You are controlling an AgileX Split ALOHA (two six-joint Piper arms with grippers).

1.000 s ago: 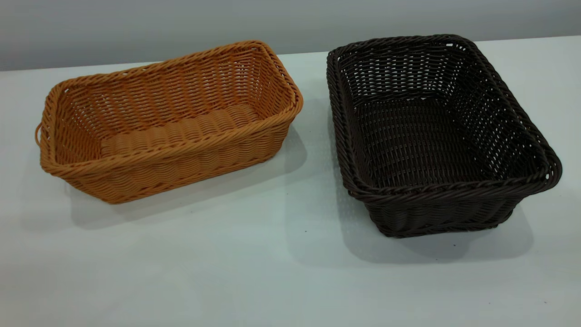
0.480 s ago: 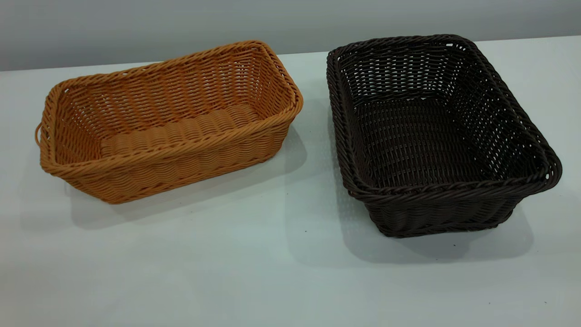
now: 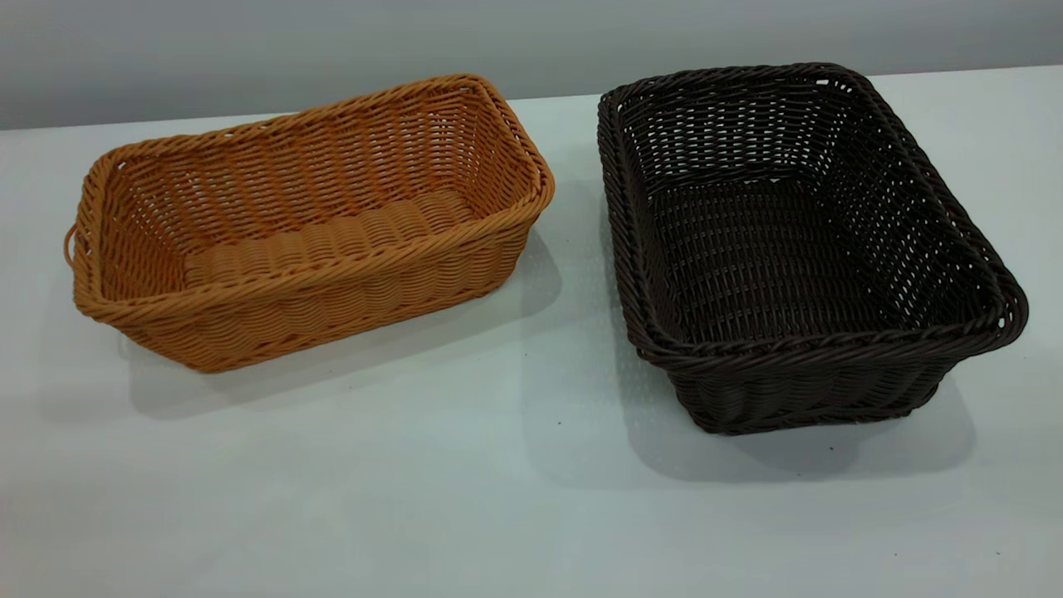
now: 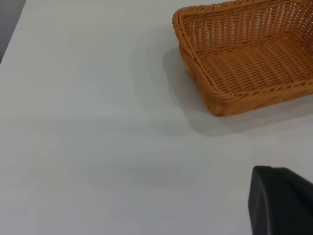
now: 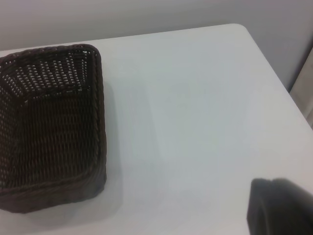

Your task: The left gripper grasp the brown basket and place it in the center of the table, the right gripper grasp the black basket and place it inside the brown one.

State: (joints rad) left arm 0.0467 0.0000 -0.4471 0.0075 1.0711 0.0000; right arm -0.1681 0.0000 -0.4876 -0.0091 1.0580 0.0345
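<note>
The brown basket (image 3: 307,224) stands empty on the left half of the white table (image 3: 515,482), set at an angle. The black basket (image 3: 789,241) stands empty on the right half, a hand's width from it. Neither arm shows in the exterior view. In the left wrist view the brown basket (image 4: 249,54) lies some way off, and only a black edge of my left gripper (image 4: 281,201) shows, over bare table. In the right wrist view the black basket (image 5: 51,127) is likewise apart from the black edge of my right gripper (image 5: 281,206).
The table's far edge meets a grey wall (image 3: 531,41). A rounded table corner (image 5: 242,28) shows in the right wrist view, with a drop beyond it. Bare tabletop stretches in front of both baskets and between them.
</note>
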